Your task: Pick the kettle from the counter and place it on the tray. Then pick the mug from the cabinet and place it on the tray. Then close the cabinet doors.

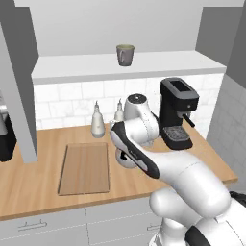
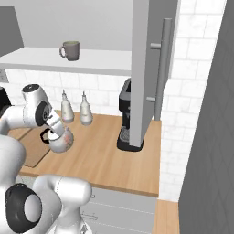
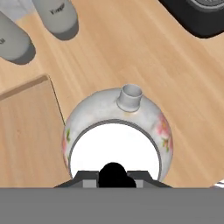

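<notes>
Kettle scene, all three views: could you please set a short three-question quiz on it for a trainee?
1. True or false: the mug stands on the tray.
2. Where is the kettle? A: on the tray. B: beside the tray, over the counter. C: on the cabinet shelf.
3. Fill in: ___ white bottles stand by the tiled wall.
Key: 1 false, it is on the cabinet shelf. 2 B. 3 two.
</notes>
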